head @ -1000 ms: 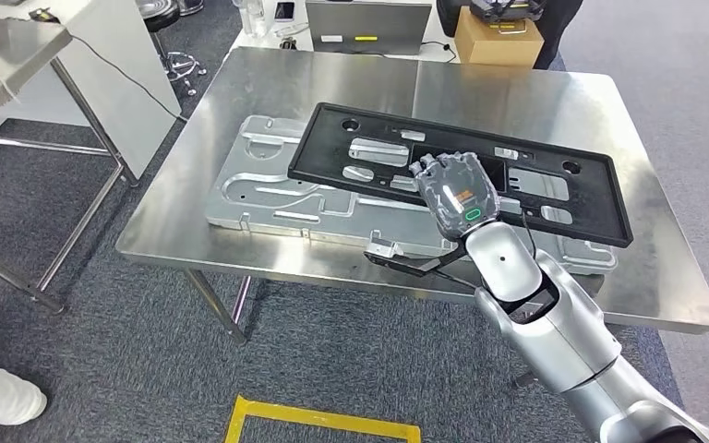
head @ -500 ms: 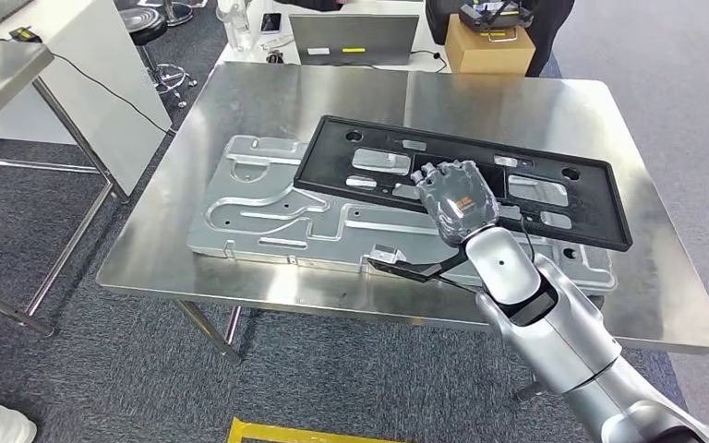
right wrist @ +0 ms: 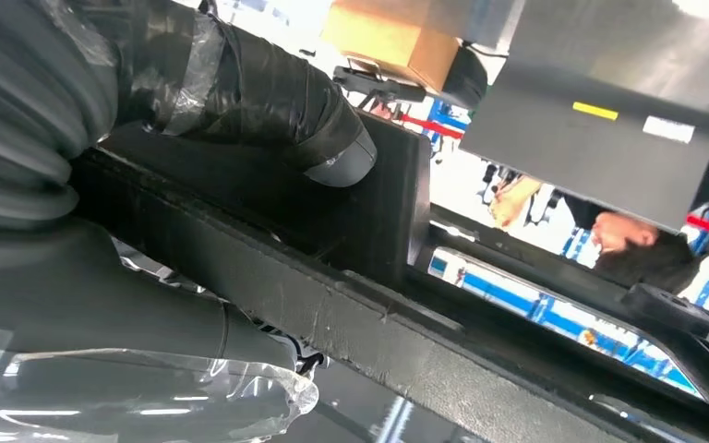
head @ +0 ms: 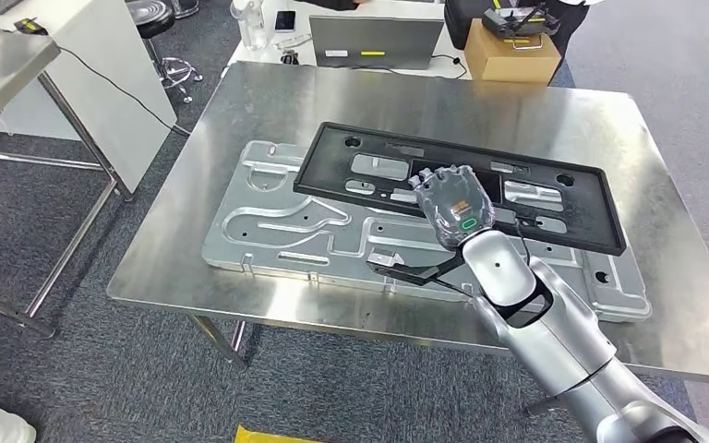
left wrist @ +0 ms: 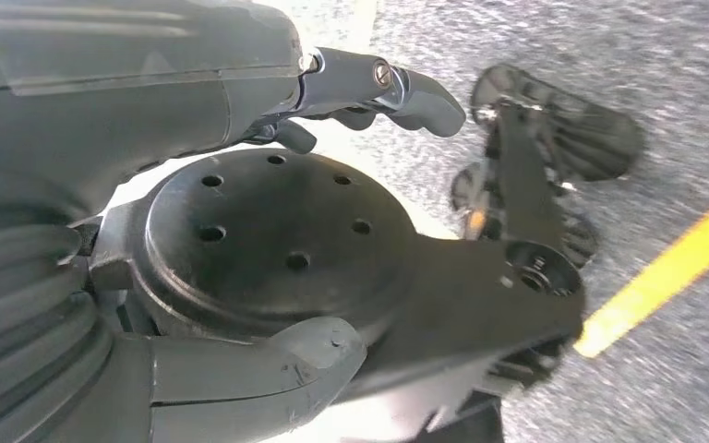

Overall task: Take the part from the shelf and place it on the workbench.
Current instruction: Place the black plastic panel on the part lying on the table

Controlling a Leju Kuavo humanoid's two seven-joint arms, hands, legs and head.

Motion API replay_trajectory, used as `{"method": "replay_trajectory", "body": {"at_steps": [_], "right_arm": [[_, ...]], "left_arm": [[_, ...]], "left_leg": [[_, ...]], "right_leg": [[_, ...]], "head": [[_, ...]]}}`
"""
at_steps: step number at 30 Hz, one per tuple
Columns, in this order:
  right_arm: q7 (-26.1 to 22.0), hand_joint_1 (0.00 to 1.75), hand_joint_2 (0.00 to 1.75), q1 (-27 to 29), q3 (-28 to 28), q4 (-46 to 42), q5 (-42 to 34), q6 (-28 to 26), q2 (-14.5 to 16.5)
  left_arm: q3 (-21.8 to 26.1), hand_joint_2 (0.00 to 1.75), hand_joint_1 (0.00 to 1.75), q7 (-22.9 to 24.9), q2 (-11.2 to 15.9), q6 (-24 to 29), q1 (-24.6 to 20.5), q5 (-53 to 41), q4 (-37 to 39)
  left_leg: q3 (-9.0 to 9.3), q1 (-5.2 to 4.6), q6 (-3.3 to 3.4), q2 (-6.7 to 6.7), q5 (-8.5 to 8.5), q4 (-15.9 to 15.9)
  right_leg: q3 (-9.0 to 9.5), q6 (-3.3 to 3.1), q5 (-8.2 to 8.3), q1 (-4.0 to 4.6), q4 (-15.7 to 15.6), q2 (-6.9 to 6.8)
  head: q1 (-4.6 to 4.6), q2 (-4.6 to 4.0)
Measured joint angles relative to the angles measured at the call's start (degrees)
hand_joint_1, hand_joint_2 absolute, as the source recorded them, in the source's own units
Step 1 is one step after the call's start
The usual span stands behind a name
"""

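The part is a long black plastic frame (head: 351, 161) with several cut-outs. My right hand (head: 452, 198) grips it at the middle of its near rail, over the steel workbench (head: 268, 101). The frame is held over a silver stamped metal plate (head: 277, 221) that rests flat on the bench. In the right wrist view the thumb (right wrist: 268, 101) presses on the frame (right wrist: 351, 305) from one side, and the other fingers are on top of it. Whether the frame touches the plate I cannot tell. My left hand (left wrist: 102, 101) hangs low over the grey carpet, fingers apart, holding nothing.
An open laptop (head: 374, 41), a cardboard box (head: 510, 51) and a bottle (head: 251, 23) stand beyond the bench's far edge. A steel shelf (head: 9, 51) is at the left. A person (right wrist: 628, 235) is behind the bench. Yellow floor tape (head: 268, 434) runs near my feet.
The whole picture has shifted, so the camera has moved. My right hand keeps its grip on the black frame over the silver plate, in about the same place on the bench.
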Motion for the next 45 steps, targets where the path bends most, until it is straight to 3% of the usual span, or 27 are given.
{"method": "replay_trajectory", "body": {"at_steps": [2, 5, 6, 8, 10, 11, 12, 14, 16, 20, 22, 24, 25, 26, 27, 29, 30, 32, 35, 38, 42, 45], "right_arm": [[0.03, 1.73, 1.75, -0.07, -0.01, 0.05, -0.18, -0.04, 0.01], [0.09, 1.73, 1.75, 0.10, -0.10, 0.13, -0.36, -0.14, 0.02], [0.11, 1.73, 1.75, 0.15, -0.14, 0.21, -0.40, -0.20, 0.05], [0.19, 1.73, 1.75, 0.42, -0.19, 0.53, -0.53, -0.33, 0.19], [0.28, 1.73, 1.75, 1.15, -0.19, 1.01, -0.75, -0.45, 0.28], [0.34, 1.73, 1.75, 1.61, -0.19, 1.30, -0.91, -0.52, 0.29], [0.44, 1.73, 1.75, 1.97, -0.20, 1.61, -1.07, -0.61, 0.32], [0.59, 1.73, 1.75, 2.37, -0.38, 2.32, -1.38, -0.96, 0.44], [0.62, 1.73, 1.75, 2.57, -0.80, 3.09, -1.63, -1.42, 0.73], [0.59, 1.73, 1.75, 3.26, -1.46, 4.36, -2.07, -1.89, 1.15], [0.60, 1.73, 1.75, 3.39, -1.83, 4.83, -2.15, -1.94, 1.22], [0.54, 1.73, 1.75, 3.68, -2.13, 5.40, -2.30, -1.95, 1.37], [0.44, 1.73, 1.75, 3.97, -2.27, 5.81, -2.42, -1.93, 1.50], [0.31, 1.73, 1.75, 4.27, -2.46, 6.31, -2.52, -1.93, 1.63], [0.19, 1.73, 1.75, 4.49, -2.68, 6.90, -2.64, -1.95, 1.80], [0.05, 1.73, 1.75, 4.66, -3.23, 8.32, -2.86, -2.03, 2.16], [0.04, 1.73, 1.75, 4.64, -3.50, 9.14, -2.98, -2.15, 2.40], [0.03, 1.73, 1.75, 4.67, -3.90, 10.91, -3.14, -2.59, 3.03], [0.00, 1.73, 1.75, 4.73, -4.19, 13.14, -3.18, -3.07, 3.67], [-0.02, 1.73, 1.75, 4.73, -4.42, 14.50, -3.21, -3.08, 4.09], [-0.03, 0.00, 0.00, 4.72, -5.06, 16.42, -3.26, -3.29, 4.61], [-0.17, 0.00, 0.00, 4.70, -5.74, 18.08, -3.28, -4.13, 4.87]], "left_arm": [[0.01, 1.75, 0.00, -0.07, -0.20, 0.10, -0.12, 0.00, 0.00], [0.01, 1.75, 0.00, -0.07, -0.25, 0.29, -0.23, -0.01, 0.00], [0.01, 1.75, 0.00, -0.05, -0.20, 0.33, -0.22, -0.01, 0.00], [0.01, 1.75, 0.00, 0.00, -0.18, 0.44, -0.20, -0.01, 0.00], [0.01, 1.75, 0.00, 0.02, -0.17, 0.55, -0.23, -0.01, 0.00], [0.01, 1.75, 0.00, 0.04, -0.14, 0.62, -0.24, -0.01, 0.00], [0.01, 1.75, 0.00, 0.09, -0.10, 0.76, -0.24, -0.01, 0.00], [0.01, 1.75, 0.00, 0.32, -0.07, 1.11, -0.19, -0.01, 0.00], [0.01, 1.75, 0.00, 0.63, -0.09, 1.41, -0.22, 0.00, 0.00], [0.01, 1.75, 0.00, 1.02, -0.09, 1.73, -0.16, -0.01, 0.00], [0.01, 1.75, 0.00, 1.11, -0.10, 1.81, -0.22, -0.01, 0.00], [0.01, 1.75, 0.00, 1.33, -0.11, 2.11, -0.31, -0.01, 0.00], [0.01, 1.75, 0.00, 1.48, -0.11, 2.32, -0.34, -0.01, 0.00], [0.01, 1.75, 0.00, 1.60, -0.11, 2.46, -0.34, -0.01, 0.00], [0.01, 1.75, 0.00, 1.68, -0.11, 2.54, -0.34, -0.01, 0.00], [0.01, 1.75, 0.00, 1.67, -0.17, 2.48, -0.39, -0.01, 0.00], [0.01, 1.75, 0.00, 1.67, -0.21, 2.43, -0.48, -0.01, 0.00], [0.01, 1.75, 0.00, 1.68, -0.26, 2.37, -0.64, -0.01, 0.00], [0.01, 1.75, 0.00, 1.71, -0.22, 2.37, -0.70, -0.01, 0.00], [0.01, 1.75, 0.00, 1.71, -0.21, 2.37, -0.74, -0.01, 0.00], [0.04, 1.75, 0.00, 1.86, -0.21, 2.11, -0.77, -0.01, 0.00], [0.19, 1.75, 0.00, 1.89, -0.22, 1.67, -0.76, -0.01, -0.01]], "left_leg": [[0.11, 0.11, -0.48, 0.11, -0.22, -0.20], [0.40, 0.01, -1.33, 0.25, -1.11, 0.07], [-0.38, 0.01, -1.66, 0.26, -2.09, 1.90], [-4.09, 0.43, -2.28, 0.30, -4.63, 8.61], [-7.84, 0.81, -2.81, 0.31, -5.36, 14.04], [-8.48, 0.94, -3.01, 0.32, -4.21, 14.11], [-7.99, 1.06, -3.15, 0.34, -2.07, 12.00], [-5.32, 1.21, -3.29, 0.39, 2.14, 5.07], [-3.64, 1.14, -2.90, 0.30, 3.10, 0.98], [-3.21, 1.07, -1.39, 0.10, 2.51, 0.31], [-2.79, 1.18, -0.66, 0.16, 2.36, 0.00], [-2.58, 1.06, -0.26, 0.21, 2.12, -0.01], [-2.44, 1.00, -0.16, 0.18, 2.02, 0.00], [-2.27, 0.93, -0.11, 0.11, 1.90, 0.00], [-2.04, 0.85, -0.09, 0.02, 1.76, 0.01], [-1.55, 0.66, -0.21, -0.15, 1.47, -0.01], [-1.44, 0.54, -0.34, -0.21, 1.34, 0.02], [-1.49, 0.36, -0.48, -0.24, 1.09, 0.15], [-1.49, 0.42, -0.55, -0.14, 0.97, 0.15], [-1.33, 0.45, -0.63, -0.05, 1.01, -0.09], [-1.21, 0.47, -0.83, -0.04, 1.10, -0.31], [-1.18, 0.47, -0.98, -0.03, 1.14, -0.39]], "right_leg": [[0.71, -0.58, -0.18, 0.45, -1.64, -0.04], [2.27, -0.77, -0.28, -0.10, -3.69, -0.10], [2.96, -0.79, -0.23, -0.42, -4.37, -0.14], [3.75, -0.87, -0.49, -0.64, -4.79, -0.18], [4.20, -0.79, -1.08, -0.69, -4.59, -0.17], [4.45, -0.68, -1.45, -0.74, -4.39, -0.18], [4.73, -0.52, -1.86, -0.83, -4.13, -0.17], [5.12, 0.01, -2.83, -0.93, -3.40, -0.08], [4.87, 0.63, -3.44, -0.79, -2.74, 0.08], [4.41, 1.63, -4.28, -0.88, -1.88, 0.12], [2.11, 2.02, -6.82, -0.99, 3.02, 0.07], [-2.17, 2.22, -9.70, -0.98, 10.74, 0.05], [-3.81, 2.21, -10.05, -0.98, 13.25, 0.04], [-4.52, 2.10, -9.25, -0.96, 13.74, 0.04], [-4.08, 1.86, -7.34, -0.91, 11.91, 0.04], [-0.93, 1.02, -2.78, -0.61, 4.27, 0.05], [0.54, 0.59, -1.44, -0.39, 0.83, 0.03], [1.86, 0.71, -0.95, -0.17, -2.26, 0.00], [1.93, 1.43, -1.05, -0.11, -2.59, 0.12], [1.86, 1.23, -1.12, -0.07, -2.50, 0.24], [1.86, 1.04, -1.20, -0.03, -2.42, 0.22], [1.86, 0.94, -1.20, -0.03, -2.39, 0.22]], "head": [[-0.07, 0.00], [-0.07, 0.00], [-0.10, 0.00], [-0.16, 0.00], [-0.17, 0.00], [-0.17, 0.00], [-0.17, 0.00], [-0.20, 0.00], [-0.24, 0.00], [-0.29, 0.00], [-0.23, 0.00], [-0.21, 0.00], [-0.21, 0.00], [-0.20, 0.00], [-0.20, 0.00], [-0.22, 0.00], [-0.22, 0.00], [-0.24, 0.00], [-0.25, 0.00], [-0.26, -0.01], [-0.26, 0.00], [-0.26, 0.00]]}}
